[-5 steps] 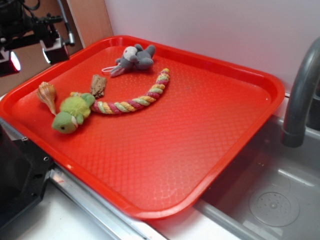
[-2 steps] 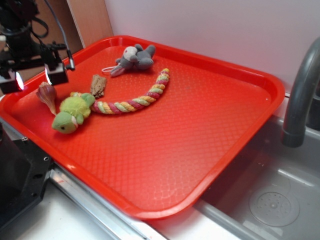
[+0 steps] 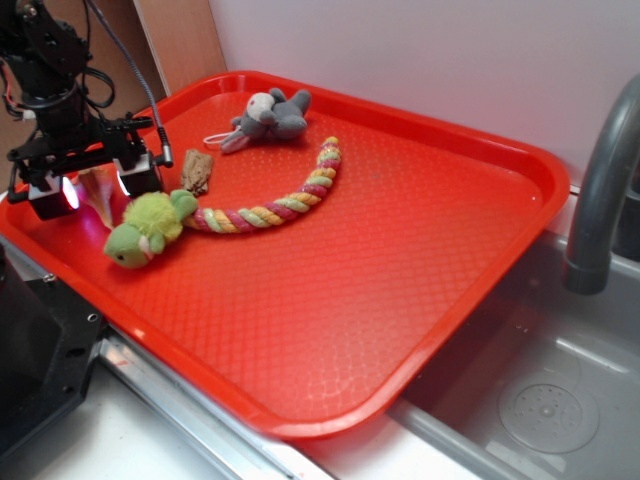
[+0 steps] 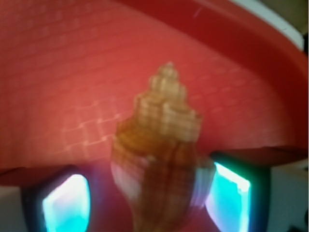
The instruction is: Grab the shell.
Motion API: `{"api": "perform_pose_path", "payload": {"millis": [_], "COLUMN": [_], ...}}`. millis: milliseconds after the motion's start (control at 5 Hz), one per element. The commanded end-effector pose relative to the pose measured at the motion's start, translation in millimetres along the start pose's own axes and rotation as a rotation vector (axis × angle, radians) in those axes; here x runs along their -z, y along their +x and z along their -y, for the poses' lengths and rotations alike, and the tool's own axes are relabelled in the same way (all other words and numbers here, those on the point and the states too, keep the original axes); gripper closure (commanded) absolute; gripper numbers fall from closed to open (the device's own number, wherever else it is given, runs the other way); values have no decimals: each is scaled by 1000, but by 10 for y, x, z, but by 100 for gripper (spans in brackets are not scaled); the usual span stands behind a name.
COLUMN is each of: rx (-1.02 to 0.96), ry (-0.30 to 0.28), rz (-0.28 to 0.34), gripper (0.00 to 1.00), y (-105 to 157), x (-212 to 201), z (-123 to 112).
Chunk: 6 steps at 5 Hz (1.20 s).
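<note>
End effector (image 3: pixel 97 186) low over shell (image 3: pixel 97 182), fingers straddling; green plush (image 3: pixel 148 226) adj.

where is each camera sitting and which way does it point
exterior: stands off the tray's near corner, raised, looking down across the red tray toward the wall; the arm and gripper show at far left, over the shell.
wrist: rides on the gripper, looking down between the fingers at the shell close up; only the lit finger pads show.
shared: the shell, the fingers and the tray's textured floor and rim.
</note>
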<state>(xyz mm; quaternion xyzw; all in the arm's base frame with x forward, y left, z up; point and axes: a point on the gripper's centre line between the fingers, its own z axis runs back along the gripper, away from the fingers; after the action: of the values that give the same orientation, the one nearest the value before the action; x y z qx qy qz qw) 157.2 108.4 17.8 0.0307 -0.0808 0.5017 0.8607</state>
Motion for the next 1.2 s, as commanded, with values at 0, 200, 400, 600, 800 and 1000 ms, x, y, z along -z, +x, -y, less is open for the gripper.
{"api": "perform_pose_path", "payload": {"millis": [0,200,400,600,800,1000], "rx": [2,-31,-49,53,238,425], "ry": [36,57,82,114,31,-87], "rz": [47,45,63,82,19,-53], "gripper": [100,100,100,100,100,100], "y": [-12,57,110,86,-73,-268], "x": [6,19,1,-302,-830,-1254], "z": [-62,-120,-161,-18,343,692]}}
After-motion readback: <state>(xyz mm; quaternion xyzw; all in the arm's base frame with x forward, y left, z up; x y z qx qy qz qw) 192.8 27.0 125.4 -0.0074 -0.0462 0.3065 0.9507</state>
